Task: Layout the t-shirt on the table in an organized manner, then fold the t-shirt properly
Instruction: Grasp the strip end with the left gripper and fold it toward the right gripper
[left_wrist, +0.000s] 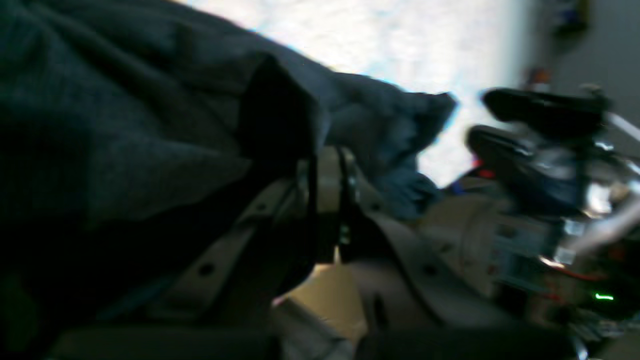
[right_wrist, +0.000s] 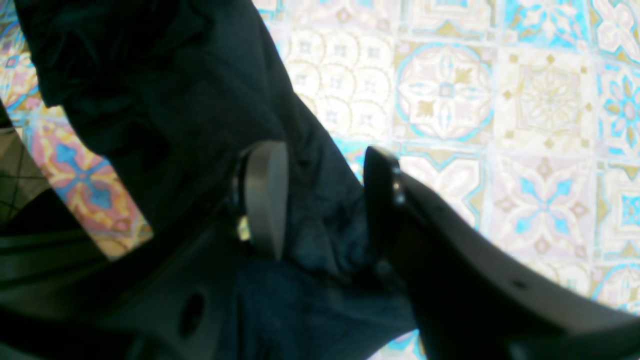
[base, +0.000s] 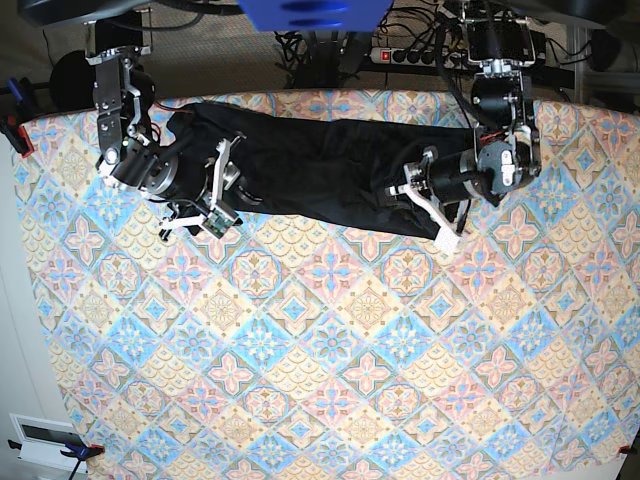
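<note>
Pinching a fold of dark cloth, the left gripper (base: 408, 192) sits at the right end of the t-shirt (base: 320, 165) in the base view, its jaws drawn fully together on the fabric. From its own wrist camera the closed fingers (left_wrist: 327, 200) meet in front of a bunched ridge of the t-shirt (left_wrist: 150, 140), which leaves the tips in view; the picture is blurred and dim there.

At the other end, the right gripper (base: 222, 185) has its jaws standing apart, one on each side of a band of the garment. Its wrist view shows the grey pad (right_wrist: 265, 200) on one side and the black finger (right_wrist: 382, 200) on the other, with cloth (right_wrist: 320, 220) lying in the gap between them; whether the pads actually press on it cannot be told.

Between the two tools the t-shirt lies as a long, rumpled black strip running left to right along the far part of the table (base: 330, 380), close to the far edge. Near, left and right parts of the patterned tablecloth show bare pastel tiles. Beyond the far edge, cables and a power strip (base: 405, 55) lie on the floor.
</note>
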